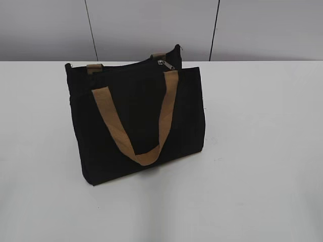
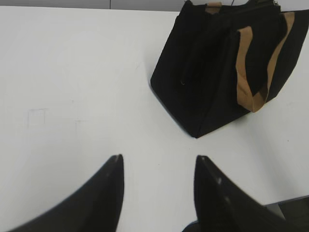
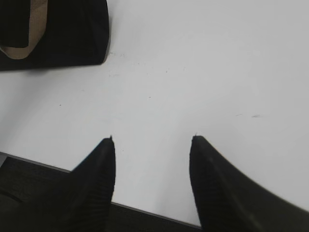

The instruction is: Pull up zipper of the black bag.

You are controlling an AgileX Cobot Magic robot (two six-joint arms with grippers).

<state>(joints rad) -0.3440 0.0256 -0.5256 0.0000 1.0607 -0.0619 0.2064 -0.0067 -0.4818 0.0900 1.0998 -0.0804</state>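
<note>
Left gripper [image 2: 158, 162]: spread wide, holding nothing, over bare table [image 2: 72, 72].
Right gripper [image 3: 152, 141]: wide too, empty.
Black bag [image 1: 136, 111]: upright, zipper [image 1: 165, 64] untouched.

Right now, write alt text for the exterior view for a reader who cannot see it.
A black bag stands upright on a white table, with a tan handle hanging in a loop down its front. A small silver zipper sits on the top edge towards the right end. No robot arm appears in this view.
</note>
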